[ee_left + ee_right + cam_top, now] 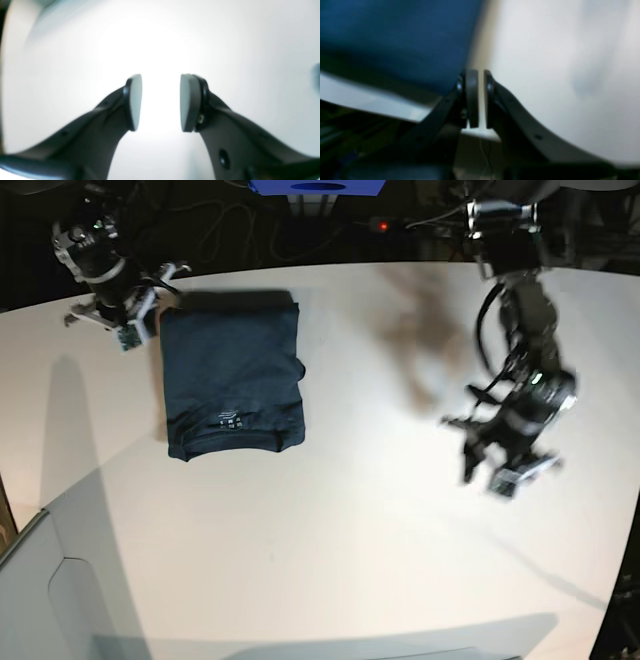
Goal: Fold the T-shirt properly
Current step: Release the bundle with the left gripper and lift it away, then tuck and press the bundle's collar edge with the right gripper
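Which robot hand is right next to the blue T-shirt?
The right hand, beside the T-shirt's far corner. The left hand hangs over bare table, well away.

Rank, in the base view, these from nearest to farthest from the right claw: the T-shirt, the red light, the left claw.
1. T-shirt, folded, right beside the right claw at the table's far corner.
2. Red light, beyond the table's far edge.
3. Left claw, across the table.

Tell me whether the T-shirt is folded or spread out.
Folded. The T-shirt lies as a compact rectangle on the table, no sleeves sticking out, neck label on top near one edge.
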Robot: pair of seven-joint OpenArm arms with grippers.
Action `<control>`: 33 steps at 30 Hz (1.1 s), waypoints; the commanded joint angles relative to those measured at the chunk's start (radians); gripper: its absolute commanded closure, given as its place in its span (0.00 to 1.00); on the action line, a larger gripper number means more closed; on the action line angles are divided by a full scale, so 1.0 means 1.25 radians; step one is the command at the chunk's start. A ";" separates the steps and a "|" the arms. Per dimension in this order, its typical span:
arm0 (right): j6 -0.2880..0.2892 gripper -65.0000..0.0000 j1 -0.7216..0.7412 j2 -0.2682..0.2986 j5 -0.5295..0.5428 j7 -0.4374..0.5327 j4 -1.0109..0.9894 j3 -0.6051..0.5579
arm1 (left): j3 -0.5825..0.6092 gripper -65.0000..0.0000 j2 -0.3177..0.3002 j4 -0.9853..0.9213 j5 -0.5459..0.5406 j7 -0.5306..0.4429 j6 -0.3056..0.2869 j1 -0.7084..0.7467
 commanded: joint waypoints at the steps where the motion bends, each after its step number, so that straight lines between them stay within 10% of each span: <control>1: 0.017 0.98 0.011 0.003 0.009 0.020 0.010 -0.019 | -0.037 0.63 0.011 0.022 -0.033 -0.022 -0.012 0.014; 13: 0.017 0.98 0.058 0.003 0.006 0.026 -0.058 -0.274 | -0.274 0.63 -0.004 0.033 -0.209 -0.022 -0.012 0.261; 33: 0.017 0.98 0.035 0.048 0.011 0.105 -0.146 -0.283 | -0.311 0.63 0.025 0.033 -0.227 -0.022 -0.012 0.284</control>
